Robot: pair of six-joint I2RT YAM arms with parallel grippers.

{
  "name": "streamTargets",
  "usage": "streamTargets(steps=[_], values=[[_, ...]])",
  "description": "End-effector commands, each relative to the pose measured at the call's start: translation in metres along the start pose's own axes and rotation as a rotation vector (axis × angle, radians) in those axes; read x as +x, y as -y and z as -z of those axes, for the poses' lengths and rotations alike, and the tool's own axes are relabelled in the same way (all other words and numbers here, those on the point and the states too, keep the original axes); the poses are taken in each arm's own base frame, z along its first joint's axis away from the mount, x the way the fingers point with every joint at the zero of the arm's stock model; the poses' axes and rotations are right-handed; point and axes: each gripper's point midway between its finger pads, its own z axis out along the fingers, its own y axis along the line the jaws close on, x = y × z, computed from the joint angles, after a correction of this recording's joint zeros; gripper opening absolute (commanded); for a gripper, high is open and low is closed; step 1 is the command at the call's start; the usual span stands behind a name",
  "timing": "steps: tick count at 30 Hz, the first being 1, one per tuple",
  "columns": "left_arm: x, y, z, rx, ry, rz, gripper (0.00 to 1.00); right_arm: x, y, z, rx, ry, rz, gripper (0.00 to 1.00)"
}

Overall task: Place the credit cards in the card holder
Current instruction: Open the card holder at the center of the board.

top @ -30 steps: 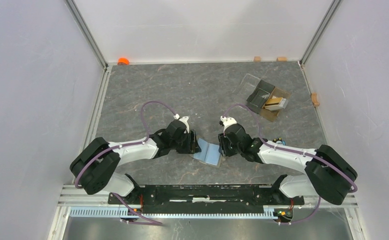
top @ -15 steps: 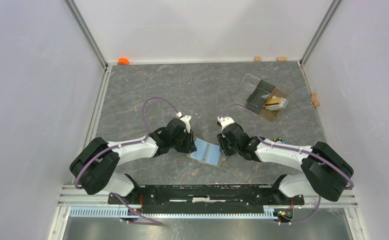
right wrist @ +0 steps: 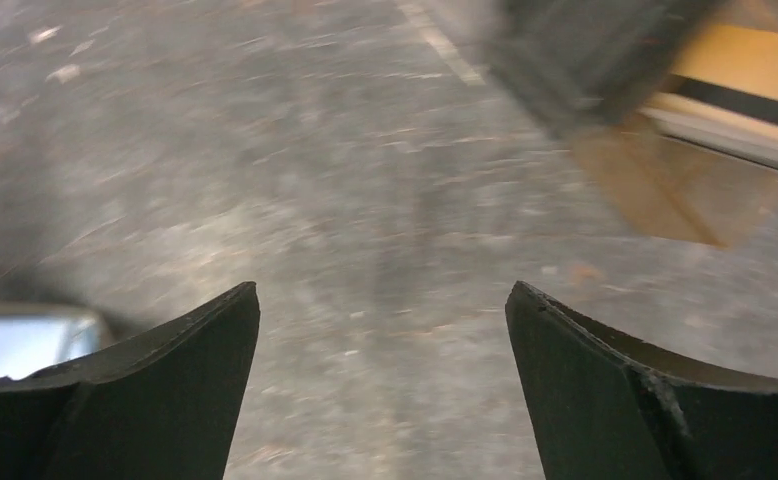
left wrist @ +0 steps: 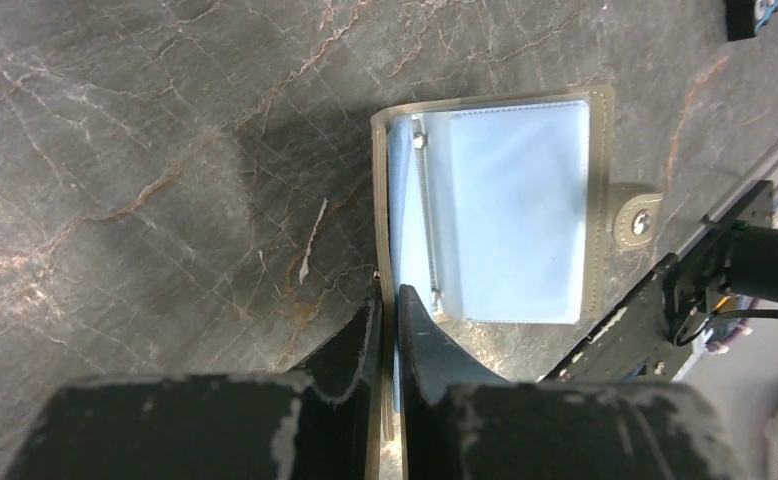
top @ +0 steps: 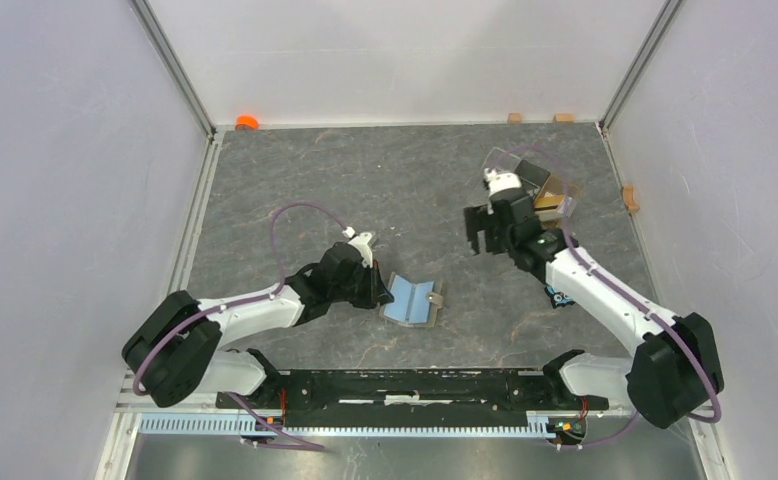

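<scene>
The card holder (top: 412, 300) lies open on the table, olive edged with a pale blue-grey inside (left wrist: 515, 210) and a snap tab (left wrist: 637, 222) on its right side. My left gripper (top: 375, 291) is shut on the holder's left cover, which stands on edge between the fingertips (left wrist: 387, 305). My right gripper (top: 487, 232) hangs open and empty above bare table (right wrist: 383, 300), just left of the clear box. The tan-gold credit cards (top: 550, 206) rest in that box and show blurred at the top right of the right wrist view (right wrist: 750, 62).
The clear plastic box (top: 521, 190) with a dark compartment sits at the back right. A small dark object (top: 562, 296) lies under the right arm. An orange piece (top: 247, 122) and small wooden blocks (top: 514, 117) sit along the walls.
My right gripper left the card holder's right edge, opened wide and swung back right toward the clear box. The left gripper closed onto the holder's left cover.
</scene>
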Motion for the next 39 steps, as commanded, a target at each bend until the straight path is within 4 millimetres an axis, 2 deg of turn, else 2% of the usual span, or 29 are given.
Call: streamTargets(steps=[1,7,13,16,20,26,33,39], values=[[-0.024,0.016,0.009,0.053,0.117,0.083,0.07,-0.017,0.068,0.007,0.173,-0.013,-0.040,0.98],[-0.033,0.022,0.017,0.064,0.155,0.103,0.06,-0.026,0.135,-0.010,0.176,-0.012,-0.259,0.98],[-0.033,0.020,0.016,0.043,0.138,0.131,0.06,-0.024,0.181,-0.020,0.158,-0.006,-0.419,0.98],[-0.033,0.020,0.013,0.034,0.128,0.137,0.05,-0.020,0.193,-0.026,0.156,-0.015,-0.455,0.98],[-0.035,0.021,0.010,0.030,0.115,0.133,0.06,-0.026,0.203,-0.034,0.139,0.015,-0.488,0.98],[-0.038,0.022,0.008,0.023,0.111,0.132,0.05,-0.028,0.231,-0.046,0.187,0.027,-0.555,0.98],[-0.042,0.022,0.011,0.014,0.118,0.131,0.04,-0.036,0.254,-0.061,0.185,0.051,-0.607,0.98],[-0.044,0.020,0.015,0.002,0.132,0.128,0.04,-0.038,0.259,-0.078,0.137,0.047,-0.628,0.98]])
